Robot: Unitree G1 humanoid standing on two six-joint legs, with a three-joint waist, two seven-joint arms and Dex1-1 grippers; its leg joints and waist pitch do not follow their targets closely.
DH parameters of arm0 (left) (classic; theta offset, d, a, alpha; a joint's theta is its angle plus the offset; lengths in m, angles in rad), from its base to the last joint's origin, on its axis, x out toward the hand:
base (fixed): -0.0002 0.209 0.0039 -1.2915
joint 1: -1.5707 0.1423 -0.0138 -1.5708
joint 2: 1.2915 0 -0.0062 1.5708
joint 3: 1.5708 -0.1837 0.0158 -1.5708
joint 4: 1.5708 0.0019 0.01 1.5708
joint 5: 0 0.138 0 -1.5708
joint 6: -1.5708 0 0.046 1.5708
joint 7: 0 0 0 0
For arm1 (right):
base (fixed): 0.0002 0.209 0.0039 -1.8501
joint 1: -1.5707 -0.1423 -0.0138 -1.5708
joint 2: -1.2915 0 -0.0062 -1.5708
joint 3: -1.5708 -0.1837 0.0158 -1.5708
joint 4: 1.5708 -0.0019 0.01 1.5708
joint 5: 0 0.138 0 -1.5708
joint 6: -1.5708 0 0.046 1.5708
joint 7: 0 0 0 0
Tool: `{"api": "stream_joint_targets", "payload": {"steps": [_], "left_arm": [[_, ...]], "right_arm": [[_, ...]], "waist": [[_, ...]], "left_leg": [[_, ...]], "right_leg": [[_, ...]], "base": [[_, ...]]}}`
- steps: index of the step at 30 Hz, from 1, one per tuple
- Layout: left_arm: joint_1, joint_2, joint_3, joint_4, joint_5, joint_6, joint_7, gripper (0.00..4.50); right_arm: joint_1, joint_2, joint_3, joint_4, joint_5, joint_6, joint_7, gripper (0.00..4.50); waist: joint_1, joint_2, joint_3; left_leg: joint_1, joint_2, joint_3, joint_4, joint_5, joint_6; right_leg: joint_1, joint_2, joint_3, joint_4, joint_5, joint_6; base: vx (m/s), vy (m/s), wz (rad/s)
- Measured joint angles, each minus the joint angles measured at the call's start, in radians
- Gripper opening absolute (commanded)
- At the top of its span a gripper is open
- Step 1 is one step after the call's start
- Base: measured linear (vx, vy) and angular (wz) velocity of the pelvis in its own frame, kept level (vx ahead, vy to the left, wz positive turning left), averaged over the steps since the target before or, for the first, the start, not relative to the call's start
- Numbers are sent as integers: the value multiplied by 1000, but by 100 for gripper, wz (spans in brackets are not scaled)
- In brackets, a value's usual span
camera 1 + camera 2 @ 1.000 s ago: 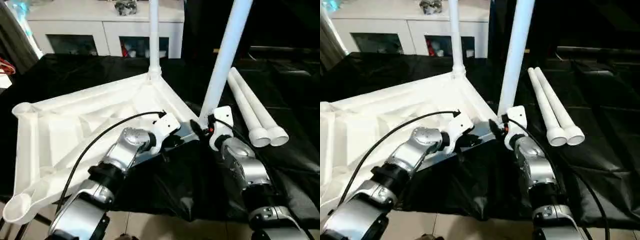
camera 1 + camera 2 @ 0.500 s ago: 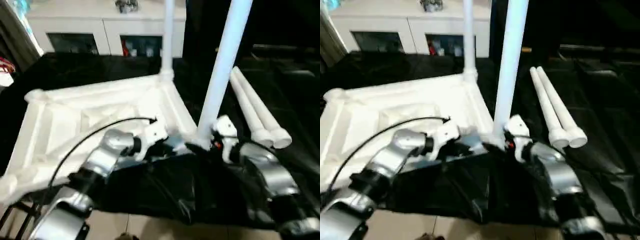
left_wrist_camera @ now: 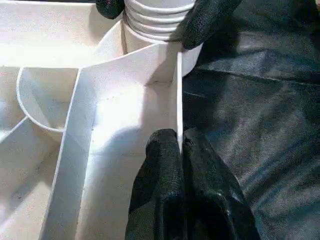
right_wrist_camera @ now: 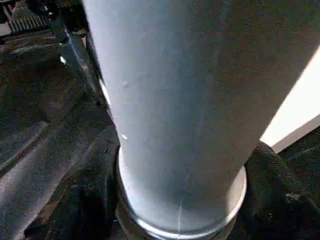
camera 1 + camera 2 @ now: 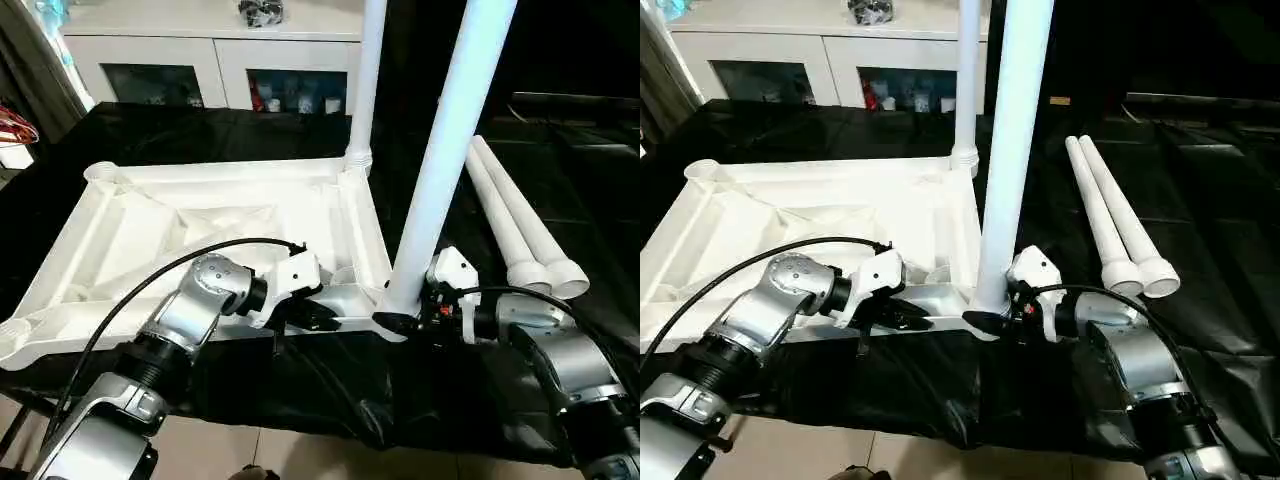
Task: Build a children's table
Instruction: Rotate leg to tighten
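Surface: black crinkled cloth [image 5: 330, 390] covers the table; behind it stands a white cabinet with glass doors [image 5: 215, 60].
Task thing: the all-white plastic children's table [image 5: 215, 225] lies upside down on the cloth, ribbed underside up, with round sockets at its corners.
Fitted legs: one long white tubular leg [image 5: 368, 70] stands upright in the far corner socket on the robot's right; a second, nearer tubular leg [image 5: 448, 150] stands in the near right corner socket, leaning slightly.
Loose legs: two more white tubular legs [image 5: 515, 225] lie side by side on the cloth, to the right of the tabletop and apart from it, open ends toward the robot.
Left claw: the left claw [image 3: 180, 150] is pinched shut on the thin near rim wall of the tabletop, one black finger [image 3: 160, 165] on the inner face and the other on the outer, close to the near right corner socket.
Right claw: the right claw [image 5: 985, 318] sits at the base of the nearer leg, its black fingertips [image 3: 205, 20] spread on either side of the ribbed collar where the leg enters the socket; whether they press the leg or merely flank it I cannot tell.
Arms: both silver forearms reach in from the near edge, a black cable [image 5: 180, 270] arching over the left one.
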Motion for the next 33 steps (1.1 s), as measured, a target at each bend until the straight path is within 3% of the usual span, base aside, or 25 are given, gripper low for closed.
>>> {"api": "stream_joint_targets", "payload": {"steps": [4, 6, 10, 18, 20, 24, 25, 33], "left_arm": [[0, -5, 2, 5, 4, 0, 30, 0], [-8, -35, 20, 35, 18, 0, 110, 0], [-58, -127, 39, 122, 55, 24, 292, 0], [-113, -247, 72, 209, 64, 91, 505, 0], [-113, -252, 73, 209, 68, 85, 512, 0], [-109, -238, 71, 205, 71, 53, 483, 0], [-103, -230, 70, 198, 71, 46, 469, 0], [-43, -137, 48, 108, 37, -7, 287, 0]], "right_arm": [[7, 33, -10, 3, -4, -2, -48, 270], [-6, 95, -42, 52, -29, -25, -174, 270], [-81, 212, -107, 179, -63, -30, -438, 269], [-193, 327, -180, 352, -92, -70, -740, 269], [-199, 334, -193, 370, -93, -89, -743, 325], [-199, 339, -198, 369, -88, -105, -712, 348], [-197, 334, -195, 366, -89, -108, -694, 373], [-125, 192, -96, 262, -77, -129, -384, 373]], "waist": [[-1, 0, 0], [-6, 0, 0], [-22, 0, 0], [-26, 0, 0], [-25, 0, 0], [-24, 0, 0], [-25, 0, 0], [-16, 1, 0]], "left_leg": [[0, 0, 0, 0, 0, 0], [1, 0, 0, 0, 0, 0], [2, -1, 0, 1, 0, 0], [1, -2, 0, 1, 0, 0], [1, -2, 0, 1, 0, 0], [0, -1, -1, 1, 0, 0], [0, -1, -1, 1, 0, 0], [-1, 1, -1, -2, 0, 0]], "right_leg": [[0, 0, 0, 0, 0, 0], [0, 0, 1, 1, 0, -1], [0, 0, 1, 1, -2, 3], [0, 0, 2, 0, -2, 3], [0, 0, 2, 0, -1, 2], [0, 0, 1, 0, 2, -3], [0, 0, 1, 0, 2, -3], [-1, 0, -2, -2, 1, -1]], "base": [[0, 0, 0], [0, 0, 0], [0, 0, 0], [0, 0, 0], [0, 0, 0], [0, 0, 0], [0, 0, 0], [0, 0, 0]]}}
